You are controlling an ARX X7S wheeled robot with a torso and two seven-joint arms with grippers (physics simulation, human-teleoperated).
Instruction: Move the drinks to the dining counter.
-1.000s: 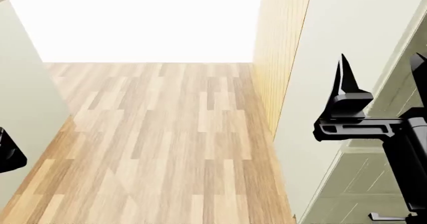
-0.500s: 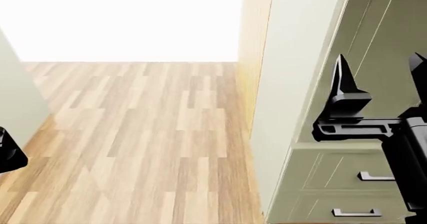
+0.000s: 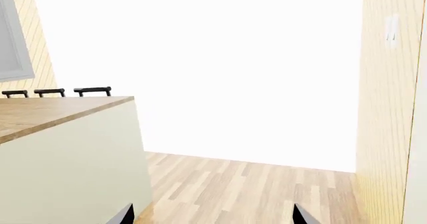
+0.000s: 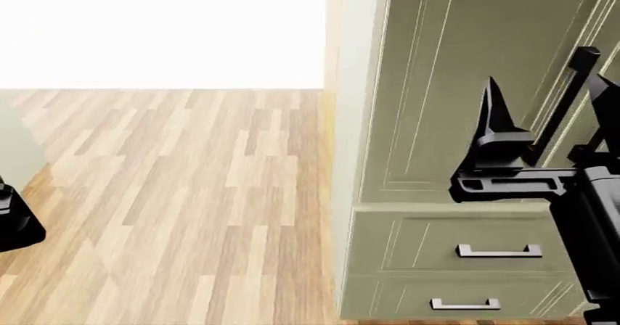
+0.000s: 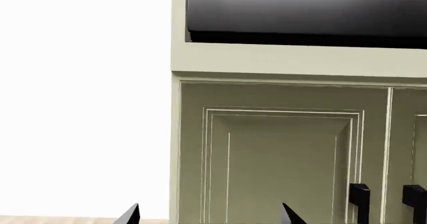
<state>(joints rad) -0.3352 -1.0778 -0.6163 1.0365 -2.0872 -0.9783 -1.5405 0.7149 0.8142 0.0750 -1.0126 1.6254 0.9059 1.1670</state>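
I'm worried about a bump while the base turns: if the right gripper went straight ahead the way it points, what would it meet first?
Most likely the pale sage-green panelled cabinet door that fills the right wrist view beyond the right gripper. Nothing shows between them, though how far off the door is remains unclear.

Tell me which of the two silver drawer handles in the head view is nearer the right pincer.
The upper drawer handle, just under the right pincer; the lower drawer handle sits a drawer further down.

pale wood-topped dining counter (image 3: 67,149), bare.
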